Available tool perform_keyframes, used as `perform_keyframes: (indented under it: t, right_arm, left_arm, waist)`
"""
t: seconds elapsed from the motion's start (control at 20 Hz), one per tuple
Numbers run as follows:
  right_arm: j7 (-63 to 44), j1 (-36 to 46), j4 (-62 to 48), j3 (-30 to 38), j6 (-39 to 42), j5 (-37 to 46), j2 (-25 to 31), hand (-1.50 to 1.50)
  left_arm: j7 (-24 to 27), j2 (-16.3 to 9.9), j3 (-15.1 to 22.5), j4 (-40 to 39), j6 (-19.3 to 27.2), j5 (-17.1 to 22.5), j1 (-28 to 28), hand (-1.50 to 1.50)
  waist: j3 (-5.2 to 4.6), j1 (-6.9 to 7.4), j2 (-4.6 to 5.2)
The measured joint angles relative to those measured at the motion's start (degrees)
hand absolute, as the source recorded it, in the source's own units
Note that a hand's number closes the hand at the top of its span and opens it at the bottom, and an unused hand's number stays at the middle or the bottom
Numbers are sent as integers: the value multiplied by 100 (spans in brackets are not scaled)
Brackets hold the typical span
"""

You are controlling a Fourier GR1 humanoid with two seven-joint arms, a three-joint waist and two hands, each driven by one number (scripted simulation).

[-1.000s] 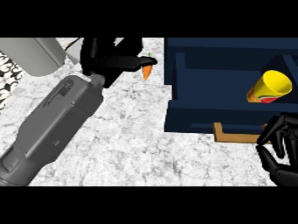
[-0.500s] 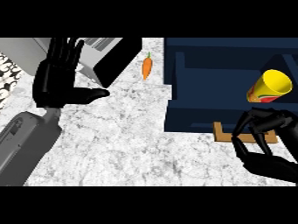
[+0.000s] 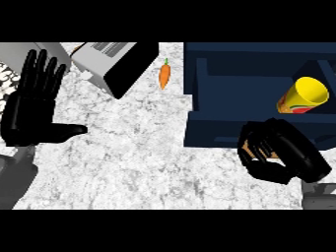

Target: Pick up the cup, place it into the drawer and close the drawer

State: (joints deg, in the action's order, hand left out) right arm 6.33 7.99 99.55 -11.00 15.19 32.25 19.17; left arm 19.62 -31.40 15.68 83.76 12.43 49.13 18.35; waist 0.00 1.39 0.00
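Resting my left hand (image 3: 34, 109) flat, fingers straight and spread, thumb out; a carrot (image 3: 164, 76) lies beyond it to the right; my right hand (image 3: 281, 156) curls around the drawer (image 3: 228, 93) handle; the cup (image 3: 302, 96) sits inside, just beyond those fingers.

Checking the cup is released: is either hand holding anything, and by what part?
The right hand holds the drawer by its handle. The cup lies in the drawer; the right hand is curled at the drawer's front, and the left hand is open.
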Motion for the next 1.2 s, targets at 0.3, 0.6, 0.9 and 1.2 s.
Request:
perform_keyframes:
  t: [0.3,0.6,0.9,1.2]
  right_arm:
    - [443,475,-1514,-202,-619,789,-316,-150]
    - [796,1177,-2955,-140,-864,1250,-465,-150]
    - [1313,2010,-4582,171,-1332,1442,-743,-150]
    - [1946,3122,-6221,705,-1303,1279,-707,-150]
  left_arm:
    - [123,-89,-359,71,-508,-35,-601,-150]
    - [208,-77,-703,76,-981,-127,-1035,-150]
    - [190,-29,-1024,62,-1406,-188,-1290,-150]
    - [135,21,-1235,56,-1699,-220,-1396,-150]
  waist:
    - [1,-40,10]
    - [-2,-55,7]
    - [-6,-34,-1]
    - [-2,31,14]
